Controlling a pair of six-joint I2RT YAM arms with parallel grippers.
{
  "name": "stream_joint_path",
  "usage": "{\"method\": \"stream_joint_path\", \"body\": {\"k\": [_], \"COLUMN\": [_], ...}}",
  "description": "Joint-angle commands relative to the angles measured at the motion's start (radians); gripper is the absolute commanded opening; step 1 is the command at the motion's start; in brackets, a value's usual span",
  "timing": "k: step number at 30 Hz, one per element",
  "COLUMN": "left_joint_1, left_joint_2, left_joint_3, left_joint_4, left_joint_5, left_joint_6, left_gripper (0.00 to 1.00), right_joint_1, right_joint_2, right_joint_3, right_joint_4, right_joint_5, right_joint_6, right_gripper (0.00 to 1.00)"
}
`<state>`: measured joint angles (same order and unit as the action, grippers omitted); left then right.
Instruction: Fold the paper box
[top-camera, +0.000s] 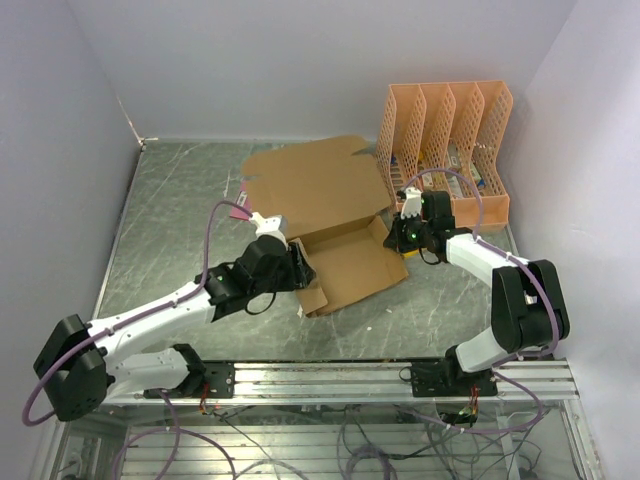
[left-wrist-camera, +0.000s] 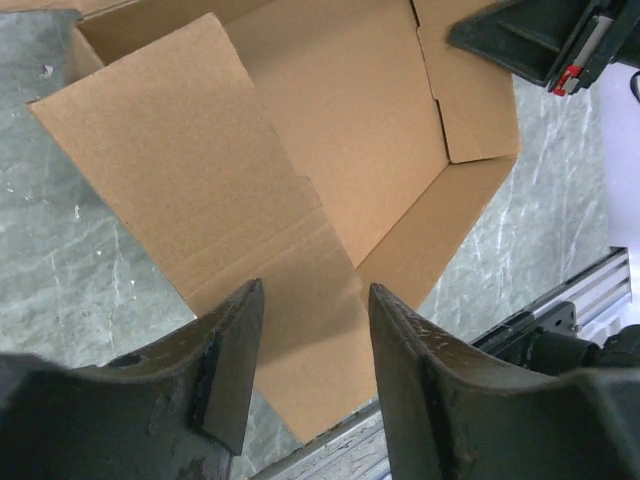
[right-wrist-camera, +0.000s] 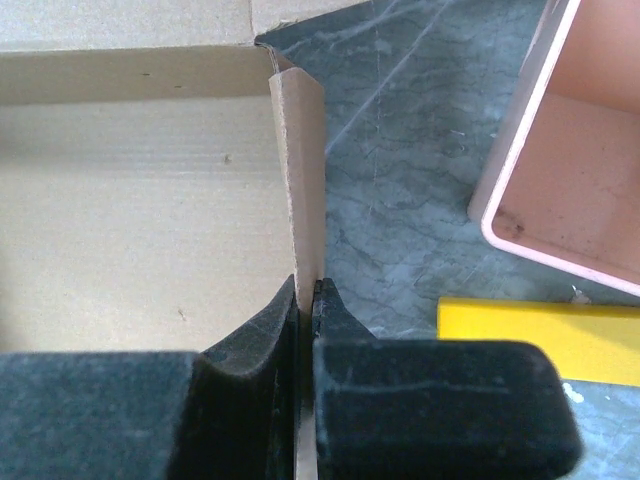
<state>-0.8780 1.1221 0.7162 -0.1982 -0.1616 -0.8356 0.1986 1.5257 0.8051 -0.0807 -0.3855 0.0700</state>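
Closest to me, along the near edge of the table (top-camera: 170, 230), runs the aluminium rail (top-camera: 340, 375) that carries my two bases. From there both arms reach in toward the middle of the surface.

My left gripper (left-wrist-camera: 312, 340) stands with its jaws well apart. Between and just past its dark fingers (left-wrist-camera: 230, 360) I see a plain brown flap of the paper box (top-camera: 340, 215), creased and tilted up off the grey marbled top. The flap is not pinched; whether a finger touches it I cannot tell.

My right gripper (right-wrist-camera: 305, 300) is narrowed right down, pinching the box's right side wall. That wall stands upright as a thin edge of cardboard running away from the pads. A yellow piece (right-wrist-camera: 540, 335) lies flat on the table just right of this gripper.

The box sits at the middle of the table, a little toward the right edge. Its near part is raised into a shallow tray: a flat floor, low walls on the sides, and loose corner flaps at the near-left corner. The cardboard is bare brown corrugated, with no print showing.

Beyond the tray, the rest of the sheet lies flat as one broad panel with notched edges, reaching almost to the far edge. A small pink card (top-camera: 239, 211) shows at that panel's left side.

Farthest off, in the far right corner, stands the orange lattice file organizer (top-camera: 450, 140), just beside the flat panel's right edge.
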Motion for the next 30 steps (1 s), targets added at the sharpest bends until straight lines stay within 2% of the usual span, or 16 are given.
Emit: {"method": "stream_joint_path", "body": {"k": [1,7,10,16,20,22,26,30], "left_joint_1": [0.022,0.034,0.033,0.033,0.034,0.034,0.033,0.032], "left_joint_2": [-0.076,-0.094,-0.062,0.006,0.052,0.079,0.157,0.199], "left_joint_3": [-0.068,-0.049,-0.011,0.066,0.134,0.162,0.227,0.262], "left_joint_4": [0.155,0.035,-0.05,-0.192,-0.29,-0.338,-0.419,-0.472], "left_joint_5": [0.036,-0.027,-0.055,-0.102,-0.119,-0.12,-0.126,-0.129], "left_joint_6": [-0.044,-0.053,-0.036,0.02,0.051,0.062,0.08,0.088], "left_gripper": [0.51,0.14,0.07,0.07,0.27,0.34,0.38,0.38], "right_joint_1": [0.006,0.006,0.005,0.005,0.005,0.005,0.005,0.005], "right_joint_2": [0.013,0.008,0.004,0.002,0.004,0.006,0.002,-0.002], "right_joint_3": [0.017,0.016,0.016,0.016,0.017,0.019,0.018,0.017], "right_joint_4": [0.006,0.009,0.009,0.009,0.009,0.009,0.01,0.01], "right_joint_5": [-0.047,-0.047,-0.046,-0.046,-0.048,-0.049,-0.047,-0.046], "right_joint_6": [0.014,0.017,0.017,0.017,0.017,0.017,0.019,0.019], "right_gripper": [0.0,0.0,0.0,0.0,0.0,0.0,0.0,0.0]}}
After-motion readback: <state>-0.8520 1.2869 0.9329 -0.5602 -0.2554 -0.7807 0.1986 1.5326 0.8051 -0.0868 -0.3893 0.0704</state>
